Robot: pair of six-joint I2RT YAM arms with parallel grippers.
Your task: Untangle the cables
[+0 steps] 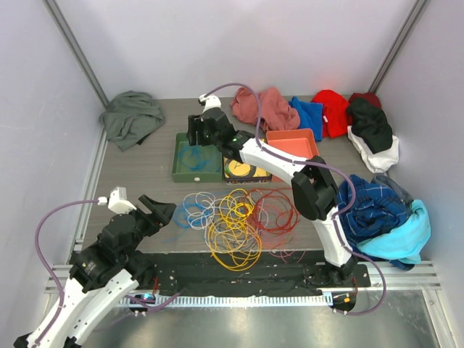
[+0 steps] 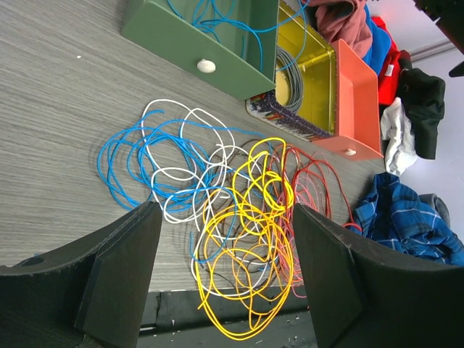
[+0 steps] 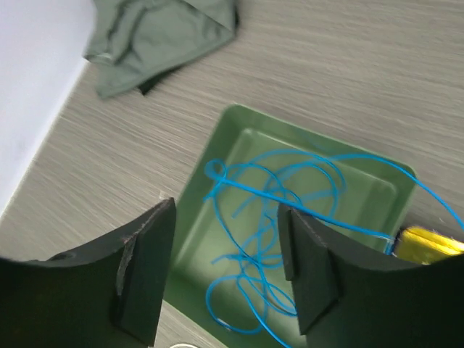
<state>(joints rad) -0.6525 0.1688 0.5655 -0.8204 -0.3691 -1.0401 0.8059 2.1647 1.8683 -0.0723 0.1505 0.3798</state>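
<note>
The cables lie in a loose tangle on the table's near middle: blue loops at the left, yellow and orange in the middle, red at the right. My left gripper is open and empty, just left of the pile. In the left wrist view, yellow loops, white and blue show between and beyond my open fingers. My right gripper hangs open over a green tray. A separate blue cable lies in that tray, below the open right gripper.
A yellow tray with a grey coil and an orange tray stand right of the green one. Clothes lie around: a grey-green cloth at back left, pink, blue, red and black ones at the back, a plaid shirt at right.
</note>
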